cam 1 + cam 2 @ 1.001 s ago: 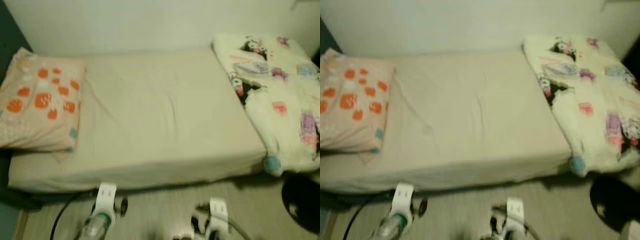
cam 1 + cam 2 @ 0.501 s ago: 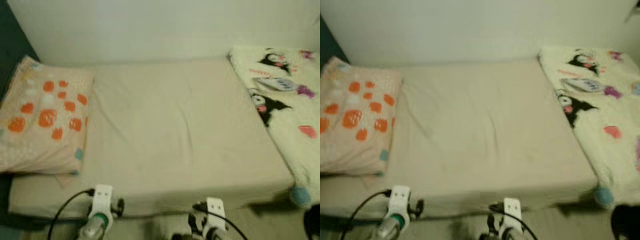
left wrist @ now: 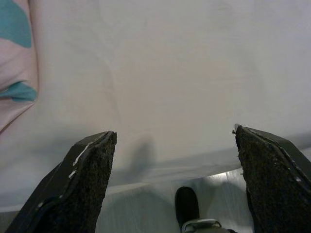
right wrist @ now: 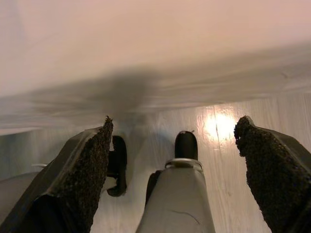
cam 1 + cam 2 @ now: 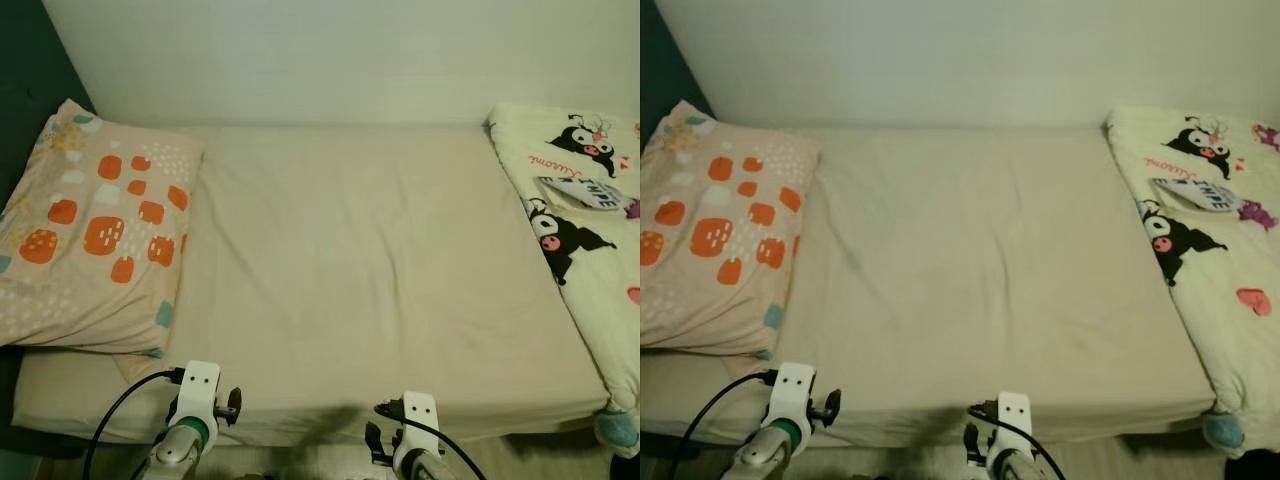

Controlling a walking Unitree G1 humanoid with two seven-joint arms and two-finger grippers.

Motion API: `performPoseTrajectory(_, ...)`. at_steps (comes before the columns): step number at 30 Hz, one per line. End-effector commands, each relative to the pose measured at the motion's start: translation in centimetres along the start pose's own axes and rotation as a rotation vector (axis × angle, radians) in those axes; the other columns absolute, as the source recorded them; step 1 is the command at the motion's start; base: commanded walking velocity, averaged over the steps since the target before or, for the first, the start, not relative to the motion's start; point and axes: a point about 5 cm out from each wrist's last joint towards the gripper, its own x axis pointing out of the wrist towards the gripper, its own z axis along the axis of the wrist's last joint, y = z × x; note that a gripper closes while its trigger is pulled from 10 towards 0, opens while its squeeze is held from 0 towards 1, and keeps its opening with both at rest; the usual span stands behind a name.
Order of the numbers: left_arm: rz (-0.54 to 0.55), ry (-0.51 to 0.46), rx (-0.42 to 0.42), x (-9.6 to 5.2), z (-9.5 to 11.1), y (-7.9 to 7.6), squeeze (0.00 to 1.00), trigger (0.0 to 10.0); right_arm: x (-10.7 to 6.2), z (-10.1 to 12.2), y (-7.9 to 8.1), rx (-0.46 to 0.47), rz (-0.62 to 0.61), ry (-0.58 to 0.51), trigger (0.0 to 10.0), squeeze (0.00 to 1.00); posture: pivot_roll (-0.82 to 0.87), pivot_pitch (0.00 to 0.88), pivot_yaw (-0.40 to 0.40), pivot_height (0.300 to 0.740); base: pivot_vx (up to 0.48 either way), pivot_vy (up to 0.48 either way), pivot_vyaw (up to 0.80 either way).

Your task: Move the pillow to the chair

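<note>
The pillow [image 5: 95, 250] is pale pink with orange squares and lies at the left end of the bed, against the dark headboard. Its pink and teal edge [image 3: 14, 73] also appears in the left wrist view. My left gripper [image 3: 175, 138] hangs open over the bed's front edge, empty, a little right of the pillow's near corner. My right gripper [image 4: 175, 126] is open too and empty, held low over the wooden floor by the bed's side. Both wrists [image 5: 195, 395] [image 5: 415, 420] show just before the mattress edge.
The bed [image 5: 370, 270] has a beige sheet and stands against a pale wall. A white cartoon-print blanket [image 5: 585, 230] covers its right end and hangs over the front. A dark headboard [image 5: 25, 90] stands at the left. A dark object [image 5: 630, 468] sits at the bottom right corner.
The camera has come closer to the bed and swung left, so the blanket slid right in the picture and the blur has gone. The pillow has not moved.
</note>
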Motion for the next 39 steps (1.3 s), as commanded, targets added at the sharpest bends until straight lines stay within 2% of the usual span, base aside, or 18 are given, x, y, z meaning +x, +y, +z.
performPoseTrajectory(1,-0.006,0.018,0.006,-0.23,-0.63,0.02,0.00,10.0,-0.20,-0.89,-0.25,0.011,-0.011,0.031,10.0,0.00,0.05,0.031,0.068,0.740,0.000,-0.352,0.00)
performPoseTrajectory(25,-0.016,0.020,-0.007,-0.34,-0.87,-0.33,0.00,10.0,-0.26,-1.07,-0.45,-0.007,-0.011,0.039,10.0,0.00,0.05,0.021,0.060,0.740,0.000,-0.333,0.00)
performPoseTrajectory(30,0.002,0.052,-0.081,-0.31,-1.14,-0.09,0.00,10.0,-0.28,-1.15,-0.45,-0.010,-0.011,0.041,10.0,0.00,0.05,0.020,0.059,0.740,0.000,0.288,0.00)
performPoseTrajectory(39,0.027,0.042,-0.082,-0.35,-1.10,0.22,0.00,10.0,-0.28,-1.18,-0.36,-0.011,-0.008,0.043,10.0,0.00,0.05,0.030,0.058,0.740,0.000,0.472,0.00)
